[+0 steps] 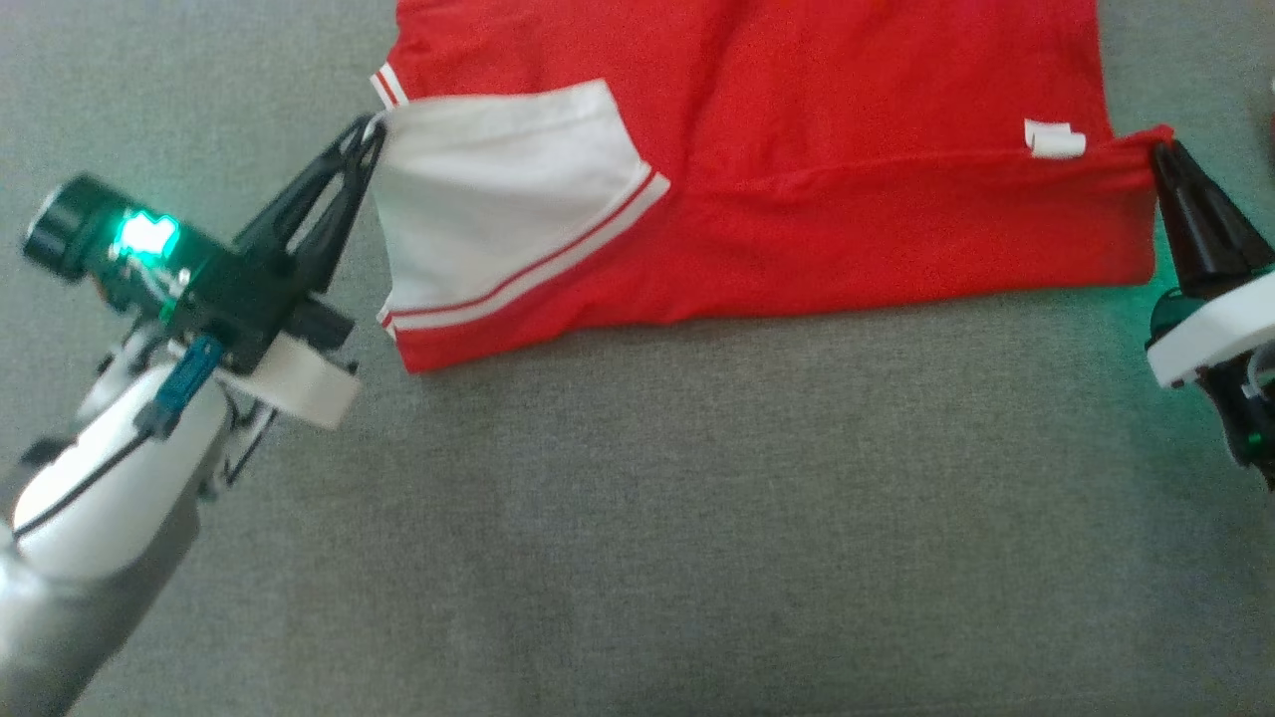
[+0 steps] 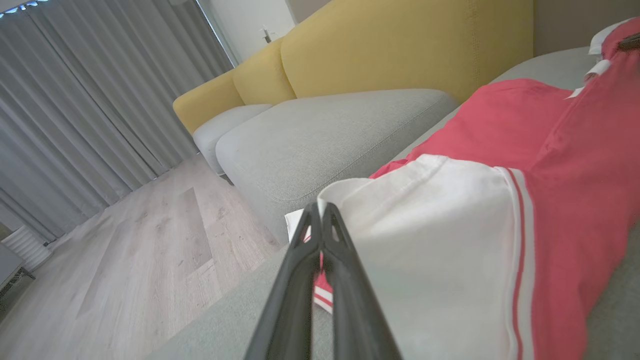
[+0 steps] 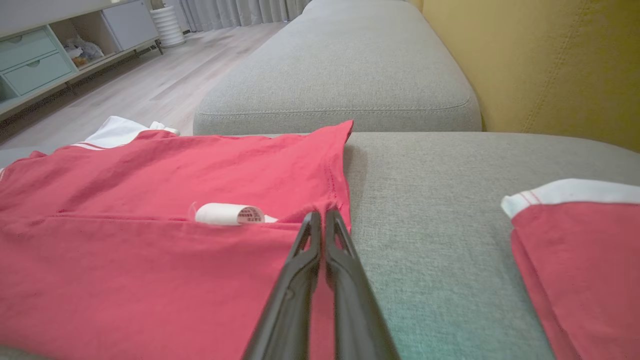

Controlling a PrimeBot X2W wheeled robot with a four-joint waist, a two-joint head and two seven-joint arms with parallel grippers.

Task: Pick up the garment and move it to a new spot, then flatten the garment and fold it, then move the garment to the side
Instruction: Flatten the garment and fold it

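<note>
1. The garment (image 1: 797,149) lies across the top of the head view on the grey cushion (image 1: 697,518). Its near strip looks doubled over the rest, so I'd call this mid-fold.
2. The left gripper (image 1: 371,129) is pinched together on the white sleeve (image 1: 498,199) corner at upper left. The right gripper (image 1: 1160,151) is clamped on the red corner at far right.
3. Tip: carry both corners at the same height and pace, with the cloth taut between them, so the crease lands straight.
4. The white label (image 1: 1054,139) pokes out near the right corner. I'd line up the edges before letting go.
</note>
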